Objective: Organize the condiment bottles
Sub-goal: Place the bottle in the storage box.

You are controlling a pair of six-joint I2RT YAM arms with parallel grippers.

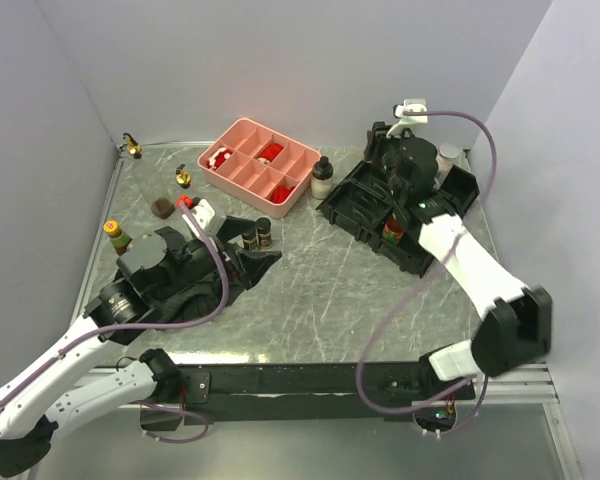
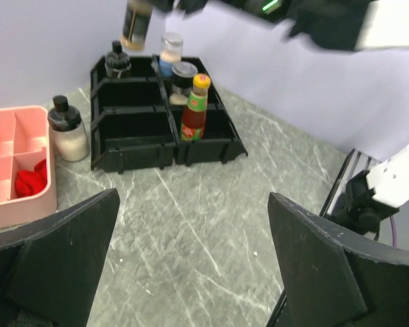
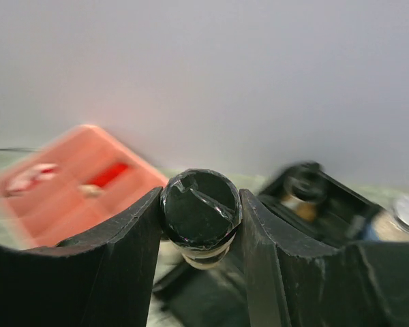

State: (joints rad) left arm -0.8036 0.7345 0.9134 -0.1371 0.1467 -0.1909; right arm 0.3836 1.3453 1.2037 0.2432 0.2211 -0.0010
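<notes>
Matte black wedge fingers (image 2: 54,262) of the left gripper (image 2: 192,204) stand wide apart with nothing between them. Under the gap lies the grey table (image 2: 225,225), stone-patterned, white-veined and faintly glossy. Ahead of the fingertips to the left is a corner of the pink tray (image 2: 17,174), smooth plastic with square cells and red pieces (image 2: 28,182) in one cell. Just past it, between tray and rack, stands a round clear shaker (image 2: 68,133) with white grains and a black knob lid. Straight ahead is the black plastic rack (image 2: 133,146), made of rectangular bins with thin dividers. Its near right bin holds an upright sauce bottle (image 2: 194,112) with red contents, a yellow cap and a red-and-green label whose writing is too small to read. Behind that bottle are a grey-lidded jar (image 2: 184,71) and then a pale shaker (image 2: 170,49). A black-lidded jar (image 2: 117,61) sits in the far left bin. Over the rack's far end, the right gripper (image 3: 201,204) is clamped on a black-capped bottle (image 3: 201,214). The cap is round and glossy, with one pale crease, and is pinched from both sides. The left wrist view shows its amber body (image 2: 136,24) hanging above the bins. Farthest off, to the left gripper's left near the back wall, two gold-spouted bottles (image 1: 132,145) stand on the table.
</notes>
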